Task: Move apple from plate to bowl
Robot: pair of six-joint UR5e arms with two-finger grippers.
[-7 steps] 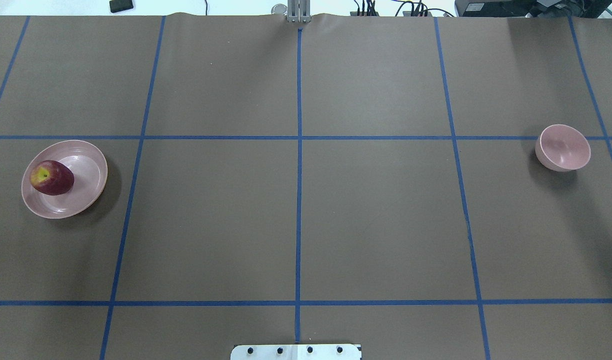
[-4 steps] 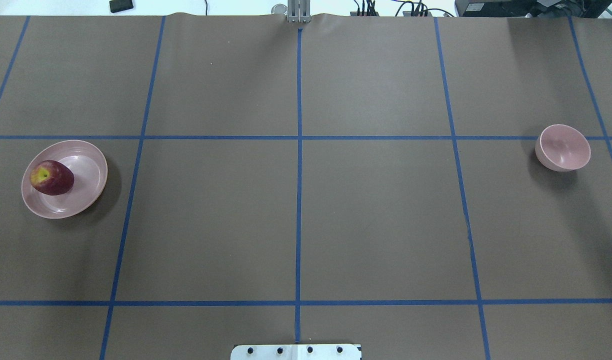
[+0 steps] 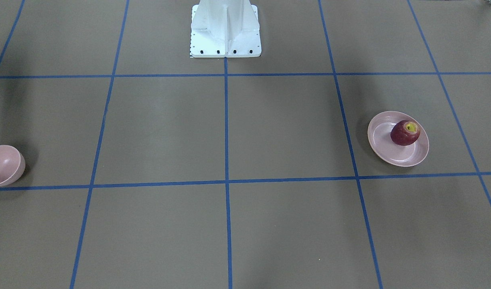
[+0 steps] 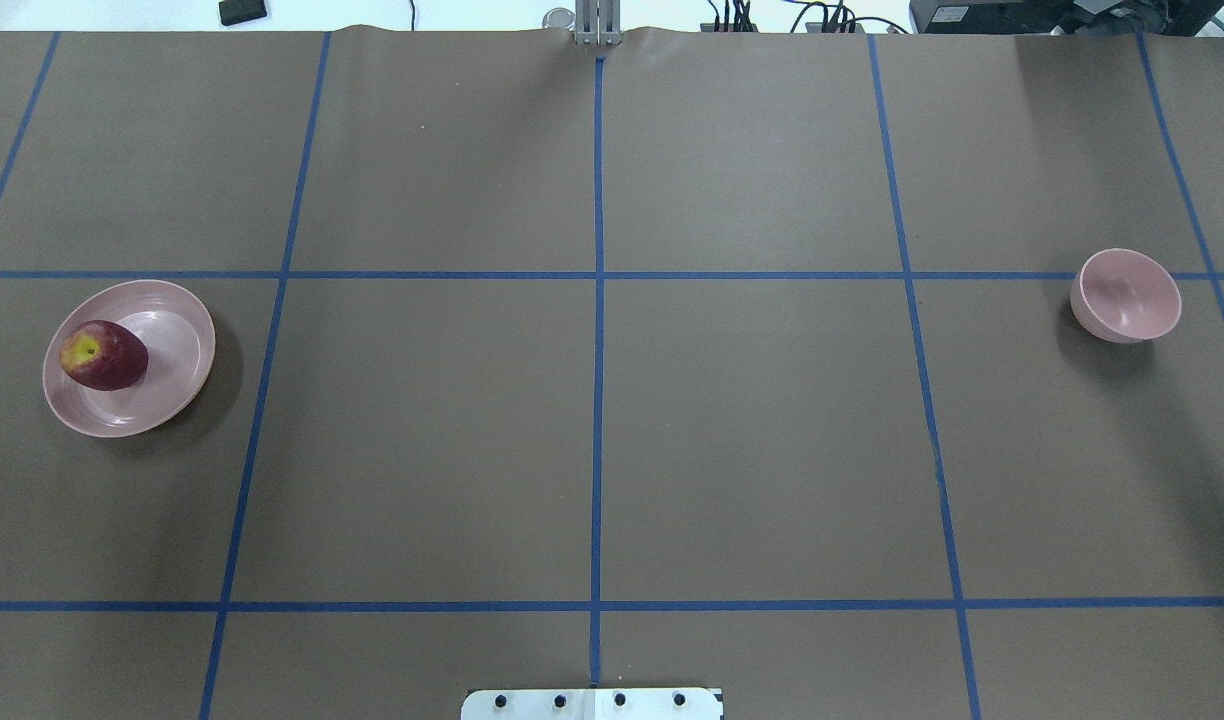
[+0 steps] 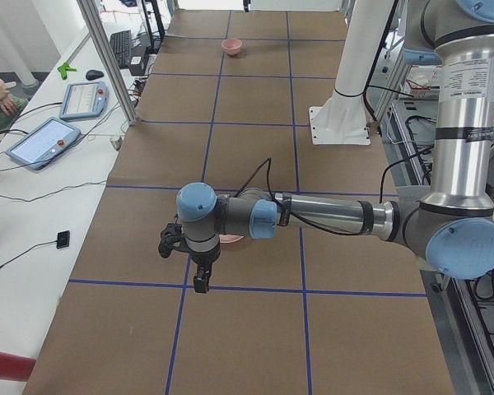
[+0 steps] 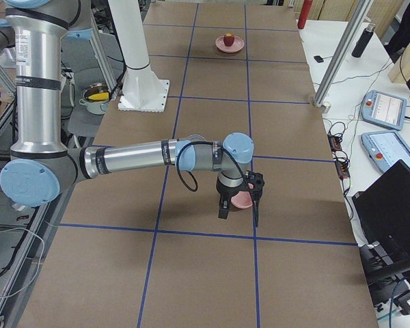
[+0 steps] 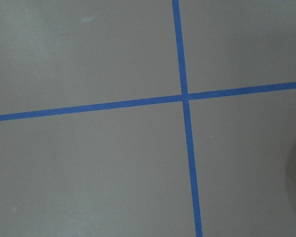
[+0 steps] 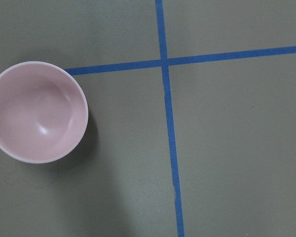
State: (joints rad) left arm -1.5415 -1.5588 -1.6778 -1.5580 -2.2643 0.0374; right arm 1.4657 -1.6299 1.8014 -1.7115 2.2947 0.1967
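Resting on the plate [image 4: 177,385], off toward its outer edge with the yellow stem hollow up, the apple [image 4: 103,355] is seen ungripped — the move is not yet begun. The bowl [image 4: 1127,295] is set empty at the far end of the surface [image 4: 752,440], well apart, so a long carry or hand-over is likely needed. The left gripper [image 5: 185,265] is hung near the plate, the right gripper [image 6: 238,213] over the bowl — probably one staged per dish. Both are open.
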